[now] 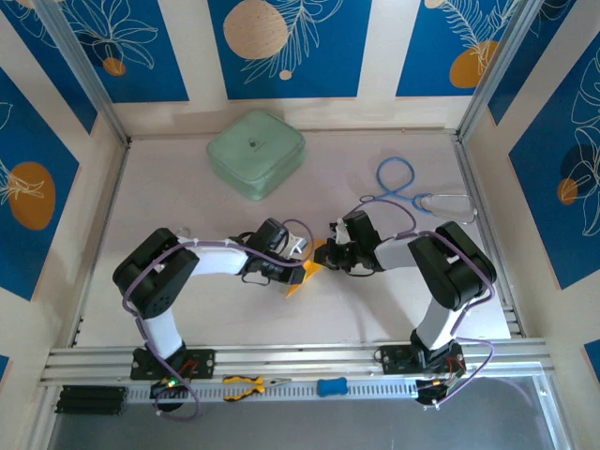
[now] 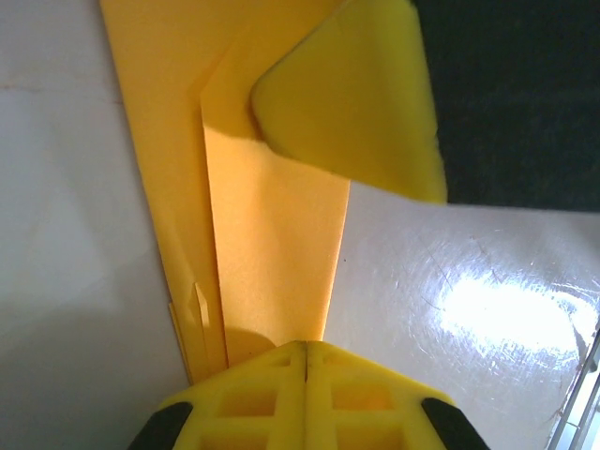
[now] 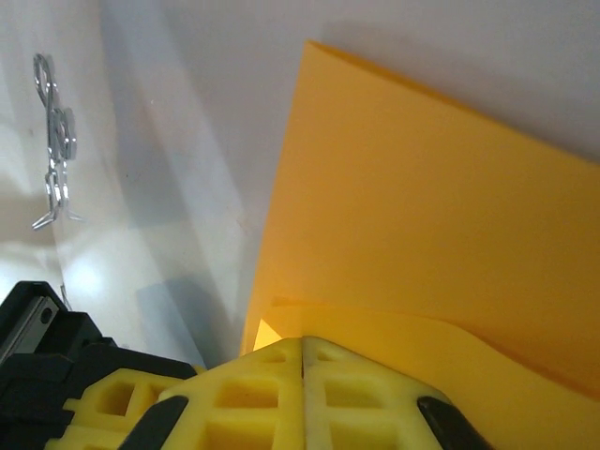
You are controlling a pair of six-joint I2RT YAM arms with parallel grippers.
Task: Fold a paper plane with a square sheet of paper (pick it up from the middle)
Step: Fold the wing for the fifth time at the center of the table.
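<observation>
Blue leaf-patterned walls close in a pale bench [image 1: 187, 206], seen from above. Near its middle, a little toward the near edge, lies the orange-yellow sheet of paper [image 1: 302, 279]. It is already folded into a narrow strip with lengthwise creases and sits between the two arm tips.

What could go wrong, left to right: on the left, the paper's layers lie loose and slightly fanned along one edge. A sliding press there would likely skew the crease or drag the whole sheet across the smooth bench. On the right, a flap bows upward beside the fingertips. Pressed off-line, it could set a crooked fold, and let go, it may spring open. The two tips are also very close together, so they could bump each other.

The left pincer [image 2: 307, 356] is closed, its yellow fingertips [image 2: 262, 375] at one end of the folded strip. Whether a layer is nipped between them cannot be told.

The right pincer [image 3: 303, 352] is closed too, its tips at the curled flap, and a pinch cannot be confirmed. One of its fingers [image 2: 352, 94] sits over the strip's other end, touching it or just above it.
</observation>
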